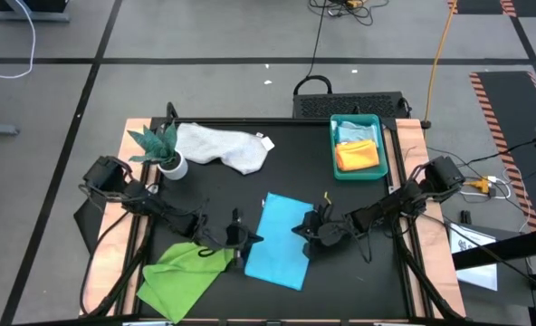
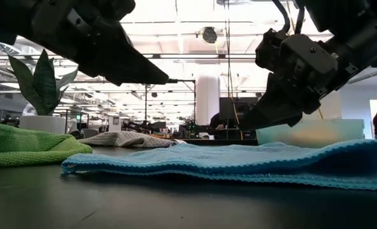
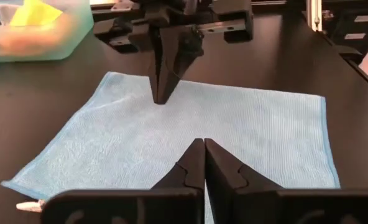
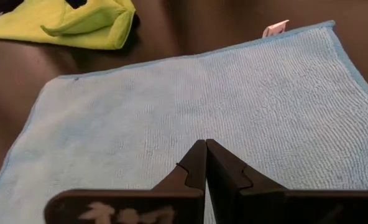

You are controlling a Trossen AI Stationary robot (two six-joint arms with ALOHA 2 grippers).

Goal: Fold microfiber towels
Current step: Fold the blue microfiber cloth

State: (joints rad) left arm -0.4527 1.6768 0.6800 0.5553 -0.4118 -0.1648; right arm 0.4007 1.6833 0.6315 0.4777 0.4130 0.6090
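Observation:
A bright blue towel (image 1: pixel 282 240) lies flat on the black table, near its middle front. My left gripper (image 1: pixel 253 240) is shut and hovers over the towel's left edge. My right gripper (image 1: pixel 297 228) is shut over its right edge. The low view shows the left fingertips (image 2: pixel 174 81) well above the cloth and the right fingertips (image 2: pixel 241 126) a little above it. The lime green towel (image 1: pixel 182 272) lies crumpled at the front left. The white-grey towel (image 1: pixel 223 147) lies bunched at the back.
A teal tray (image 1: pixel 333 149) at the back right holds a pale blue and an orange towel. A small plant in a white pot (image 1: pixel 164 152) stands at the back left, beside the white-grey towel. Bare black tabletop lies between the blue towel and the tray.

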